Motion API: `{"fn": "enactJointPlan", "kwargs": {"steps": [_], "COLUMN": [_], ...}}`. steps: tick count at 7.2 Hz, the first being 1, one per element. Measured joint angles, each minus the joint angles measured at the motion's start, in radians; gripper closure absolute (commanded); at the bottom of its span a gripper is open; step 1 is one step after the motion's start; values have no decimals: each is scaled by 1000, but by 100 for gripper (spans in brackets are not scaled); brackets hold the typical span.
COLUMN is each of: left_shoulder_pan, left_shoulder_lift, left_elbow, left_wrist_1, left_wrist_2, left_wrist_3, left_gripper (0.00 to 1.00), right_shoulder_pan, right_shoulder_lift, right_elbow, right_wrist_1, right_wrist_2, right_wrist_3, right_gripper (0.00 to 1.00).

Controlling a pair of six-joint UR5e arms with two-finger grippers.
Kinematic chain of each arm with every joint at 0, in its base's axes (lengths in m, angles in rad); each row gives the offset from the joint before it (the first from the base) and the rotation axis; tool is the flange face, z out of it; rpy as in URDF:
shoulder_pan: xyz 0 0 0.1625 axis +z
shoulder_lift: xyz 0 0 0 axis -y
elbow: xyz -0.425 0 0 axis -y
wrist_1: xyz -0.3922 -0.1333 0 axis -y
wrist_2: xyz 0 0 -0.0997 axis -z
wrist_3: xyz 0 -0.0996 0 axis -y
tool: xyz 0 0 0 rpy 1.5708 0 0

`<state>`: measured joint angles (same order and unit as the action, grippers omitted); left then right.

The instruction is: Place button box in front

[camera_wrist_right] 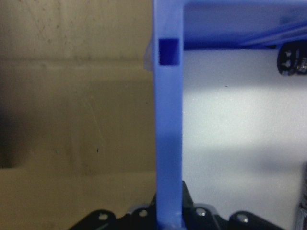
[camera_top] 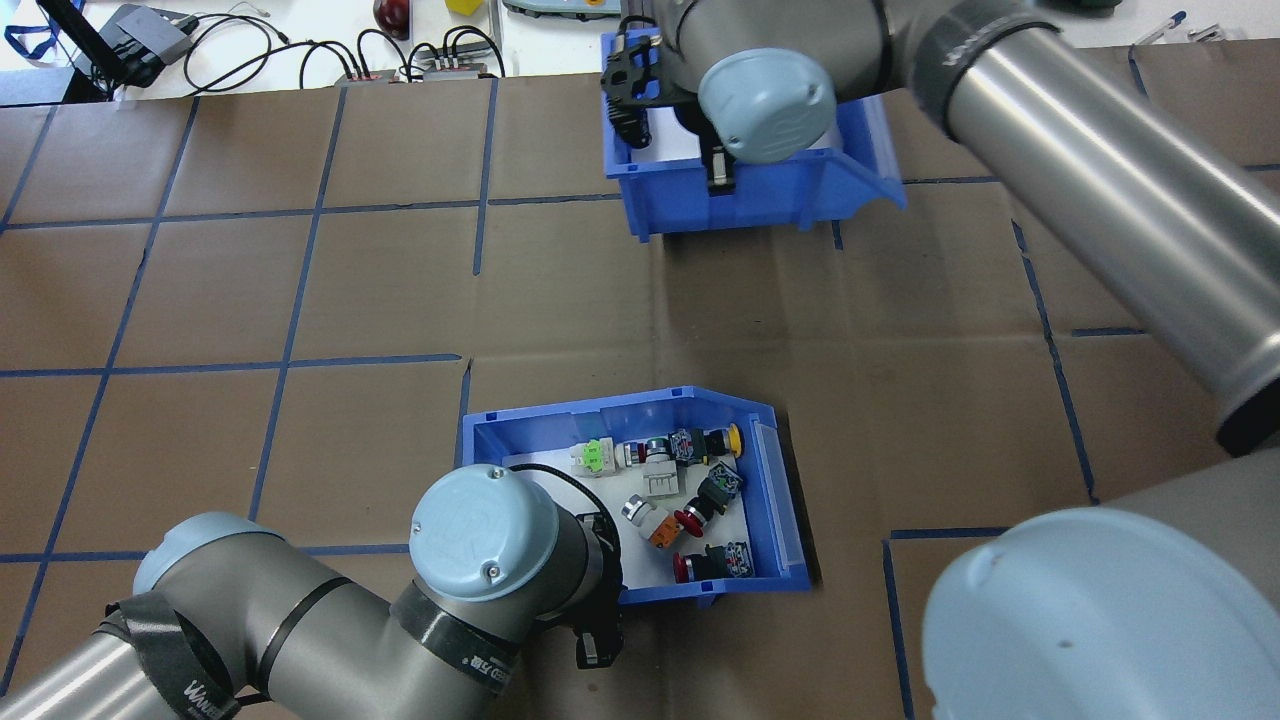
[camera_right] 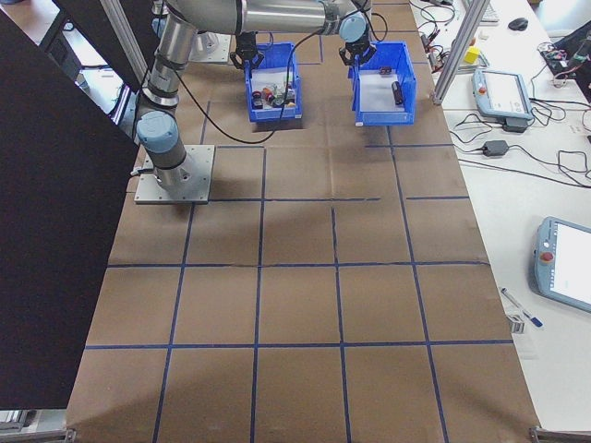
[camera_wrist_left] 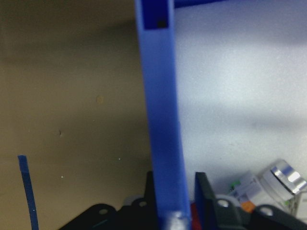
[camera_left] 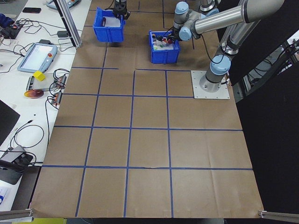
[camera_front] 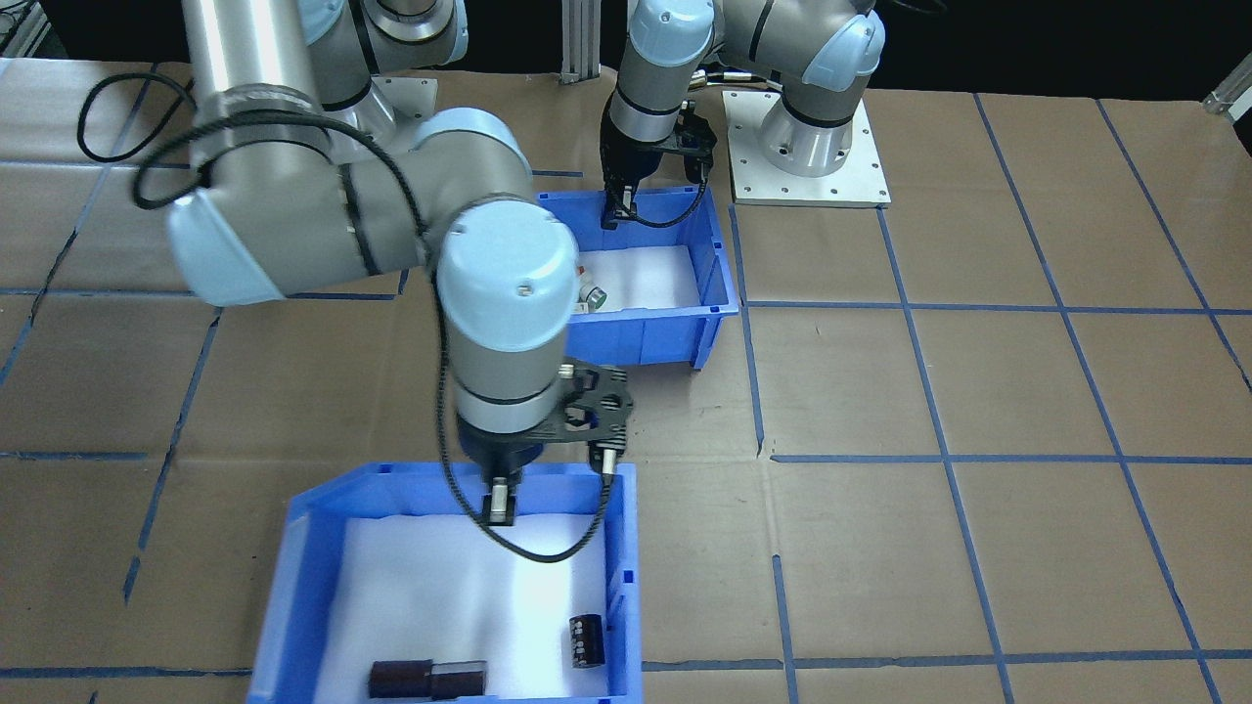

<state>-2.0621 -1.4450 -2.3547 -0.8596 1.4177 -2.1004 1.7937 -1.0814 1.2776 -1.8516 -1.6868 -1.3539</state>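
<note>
Brown paper-covered table (camera_top: 300, 290) with a blue tape grid; one blue bin on it and a second held above it, each with an arm at its wall.

Button box (camera_top: 780, 500): near the robot's edge of the table, about mid-width, its switches scattered on white foam. Second bin (camera_front: 626, 587) with dark cylindrical parts is held in the air toward the far, operators' edge, well apart from the box.

Left gripper (camera_front: 618, 210): straddles the button box's wall on the robot side, one finger inside, one outside. Left wrist view shows the blue wall running up between the fingers; the gripper looks clamped on that wall, though the contact itself sits at the cut-off bottom edge.

Right gripper (camera_front: 500, 504): same posture on the second bin's robot-side wall; the wall passes between the fingers in the right wrist view, apparently gripped.

Key relation: the left arm is the nearer one and already has the box. The front of the table lies straight out from the hand, across the box, and the second bin is being carried above the table that way, slightly to the robot's right.

Hidden: in the overhead view the left wrist covers the box's near-left corner and the gripper itself; the right arm's wrist covers most of the second bin's floor.
</note>
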Motion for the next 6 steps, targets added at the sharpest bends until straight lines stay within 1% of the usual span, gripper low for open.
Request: {"fn": "enactJointPlan", "kwargs": {"steps": [1,2,3,4,5,6], "left_shoulder_pan": [2,6,13,43,93,134], "left_shoulder_lift": [3,2,2,-6,-34,-88], "left_elbow": [9,42,98,171,248,329], "left_wrist_1": [-5,-42,-107,-158,-183,-190], "left_wrist_2": [16,53,86,103,105,100], "left_wrist_3": [9,36,86,142,177,194], "left_gripper": [100,100,100,100,100,100], "right_shoulder_pan": [-80,-157,-225,-281,-330,-376], "right_shoulder_lift": [-48,-97,-146,-195,-245,-293], "right_elbow": [40,90,142,198,258,324], "right_wrist_1": [4,3,3,2,2,1], "right_wrist_2": [4,7,10,12,24,48], "right_wrist_3": [-77,-145,-199,-246,-286,-317], "right_gripper": [94,94,94,94,94,94]}}
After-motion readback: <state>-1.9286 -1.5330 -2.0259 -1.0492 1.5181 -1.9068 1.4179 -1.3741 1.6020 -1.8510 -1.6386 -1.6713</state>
